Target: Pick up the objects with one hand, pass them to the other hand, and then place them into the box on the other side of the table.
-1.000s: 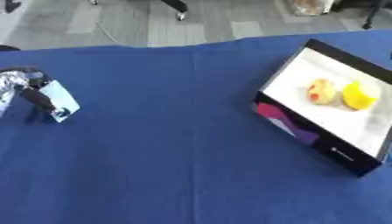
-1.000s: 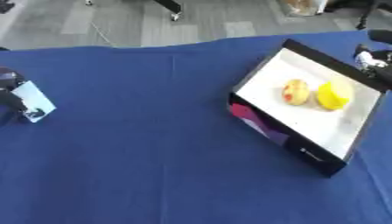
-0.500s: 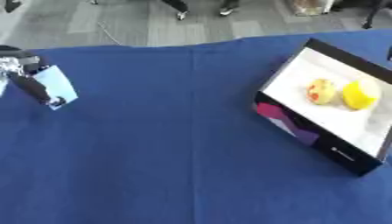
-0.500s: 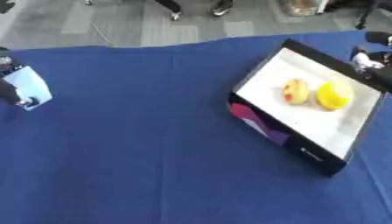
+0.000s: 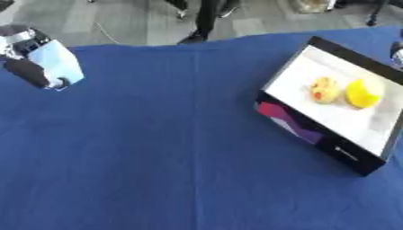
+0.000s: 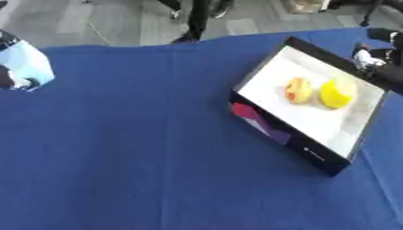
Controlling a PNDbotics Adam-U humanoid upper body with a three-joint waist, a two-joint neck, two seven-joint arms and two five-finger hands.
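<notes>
My left hand (image 5: 25, 67) is at the far left, above the blue cloth, with its fingers curled round a pale blue boxy object (image 5: 59, 63). At the right lies a black box (image 5: 334, 150) with a white inside, tilted on the cloth. In it sit a yellow-and-red fruit-like piece (image 5: 323, 89) and a yellow piece (image 5: 362, 93). My right hand (image 6: 376, 58) shows at the right edge, just beyond the far side of the box; its fingers are too blurred to read.
A blue cloth (image 5: 173, 152) covers the whole table. Beyond its far edge is grey floor with a person's legs (image 5: 201, 18) and chair bases. The box has a purple and pink printed side wall (image 5: 287, 119).
My left hand has lifted the pale blue object up and towards the far left edge. The box and its contents have stayed put; the view has shifted a little.
</notes>
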